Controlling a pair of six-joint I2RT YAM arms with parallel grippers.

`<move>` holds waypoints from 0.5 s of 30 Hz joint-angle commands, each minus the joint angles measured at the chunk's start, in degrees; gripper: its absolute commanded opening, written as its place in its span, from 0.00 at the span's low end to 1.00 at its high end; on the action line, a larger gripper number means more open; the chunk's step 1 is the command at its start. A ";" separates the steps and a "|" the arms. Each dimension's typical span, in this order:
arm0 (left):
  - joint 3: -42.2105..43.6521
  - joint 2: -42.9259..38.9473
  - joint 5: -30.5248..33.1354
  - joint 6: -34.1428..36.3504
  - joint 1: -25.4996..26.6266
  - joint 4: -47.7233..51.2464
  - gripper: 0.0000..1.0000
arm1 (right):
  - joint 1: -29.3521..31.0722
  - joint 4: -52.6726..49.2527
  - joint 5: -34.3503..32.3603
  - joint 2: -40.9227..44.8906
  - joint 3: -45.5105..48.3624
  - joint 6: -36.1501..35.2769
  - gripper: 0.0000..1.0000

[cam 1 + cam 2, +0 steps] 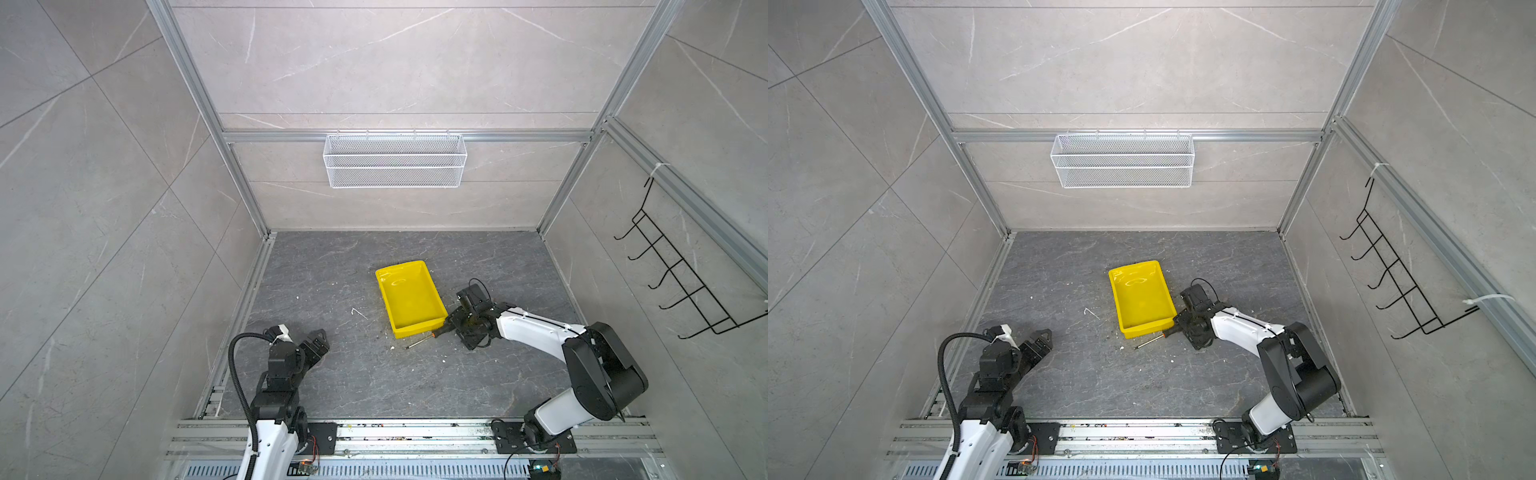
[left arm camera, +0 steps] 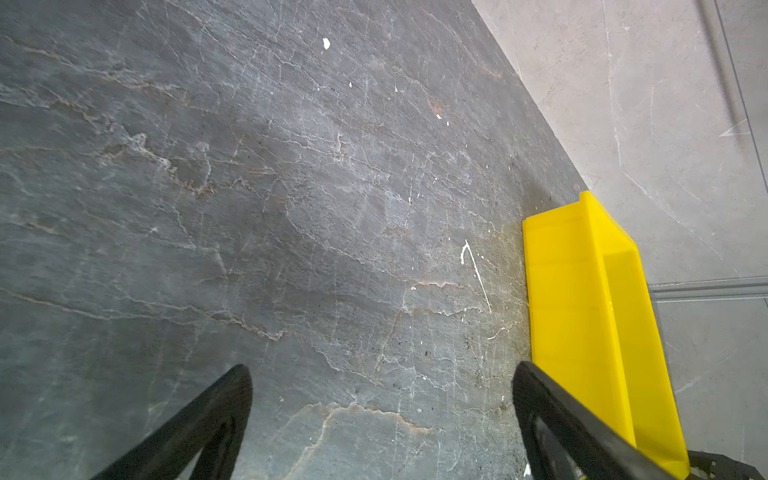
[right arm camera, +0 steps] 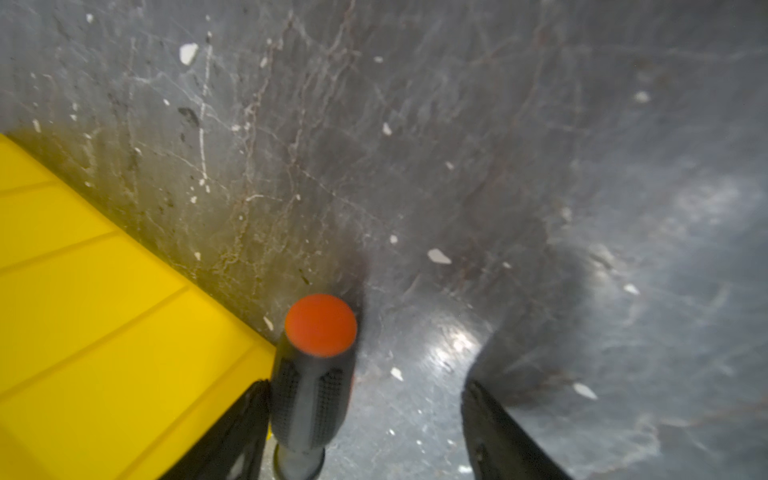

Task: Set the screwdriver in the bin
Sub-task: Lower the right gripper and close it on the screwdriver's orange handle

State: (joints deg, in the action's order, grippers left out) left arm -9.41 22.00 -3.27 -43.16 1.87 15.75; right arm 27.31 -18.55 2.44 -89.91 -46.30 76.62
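Small black-handled screwdriver [image 1: 420,341] w/ orange cap lies on floor, outside & just beside yellow bin's [image 1: 415,331] near corner

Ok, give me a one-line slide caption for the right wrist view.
Right end effector straddling the screwdriver by its orange-capped black handle, jaws not yet shut, yellow bin alongside.

Looks like a robotics lab test cell: aluminium-profile frame [image 1: 274,136], stone-look wall panels [image 1: 395,62], two arms [image 1: 270,440] [image 1: 536,328] bolted to a rail [image 1: 415,434].

The blurred screwdriver [image 3: 309,386] runs off the view's edge.
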 commanded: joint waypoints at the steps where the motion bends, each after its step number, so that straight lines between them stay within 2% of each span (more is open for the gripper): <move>1: -0.58 -0.03 0.02 -0.61 -0.07 -2.13 1.00 | -0.08 -0.62 0.21 -2.33 3.19 1.86 0.68; 5: -0.49 0.00 -0.07 -0.61 -0.06 -2.15 1.00 | -0.06 -0.79 0.16 -3.23 2.99 2.07 0.62; 15: -0.52 -0.03 0.01 -0.67 -0.09 -2.10 1.00 | -1.91 -4.35 -0.71 -6.17 -2.44 -0.31 0.61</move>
State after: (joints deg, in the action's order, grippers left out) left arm -9.41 22.00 -3.29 -43.18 1.87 15.35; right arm 25.98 -17.37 2.85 -93.06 -48.90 77.76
